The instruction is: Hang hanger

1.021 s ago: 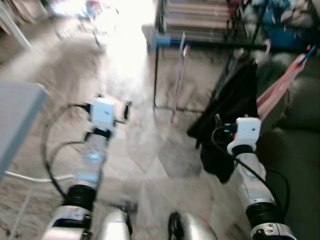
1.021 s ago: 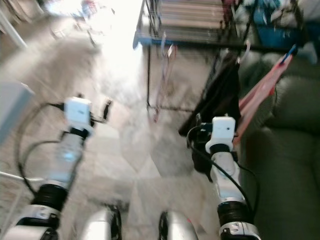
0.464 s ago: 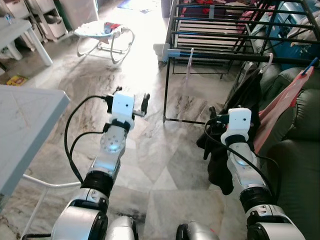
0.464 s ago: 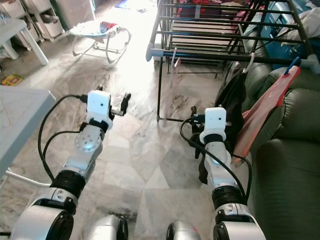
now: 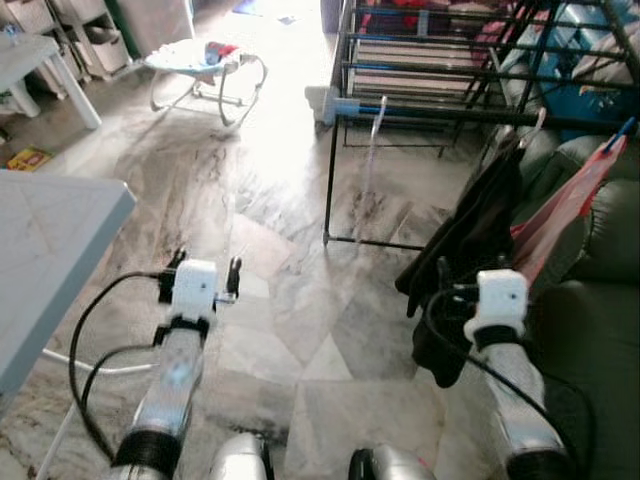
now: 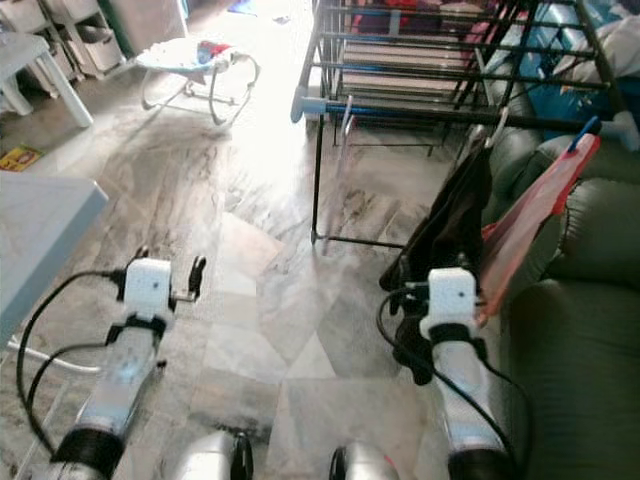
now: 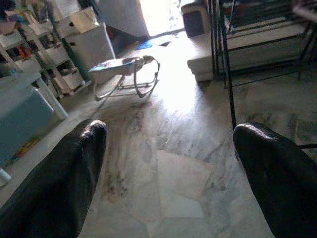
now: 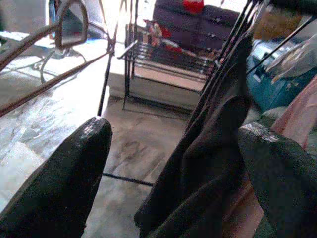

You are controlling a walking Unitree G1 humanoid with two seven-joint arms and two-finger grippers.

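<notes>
- Hanger (image 6: 493,118): white hook over the black metal rail of the drying rack (image 5: 440,70), carrying a limp black garment (image 5: 462,240) that drapes down toward the floor.
- A 2nd hanger with a blue hook (image 5: 625,128) sits just beside it on the same rail, holding a thin pink garment (image 5: 560,205).
- A slim, pale, bare hanger (image 5: 372,140) hangs from the rack's front rail near its blue end cap.
- Right wrist view: part of a brownish wire hanger (image 8: 59,44), curved loop and 2 straight arms, shows beside the right gripper's fingers; whether it is touching them cannot be told.
- Right gripper (image 8: 173,173): 2 rounded, glossy black fingers spread wide, nothing between them, pointed at the black garment.
- Left gripper (image 7: 168,173): fingers likewise spread wide and empty, held low over the floor (image 5: 300,260), well apart from the rack.
- Floor is polished, grey-veined marble tile.
- Dark green padded sofa (image 5: 600,300) stands at the robot's right, just beside the garments.
- Pale grey flat tabletop (image 5: 40,260) at the left; a baby bouncer (image 5: 205,65) with curved tube legs beyond.
</notes>
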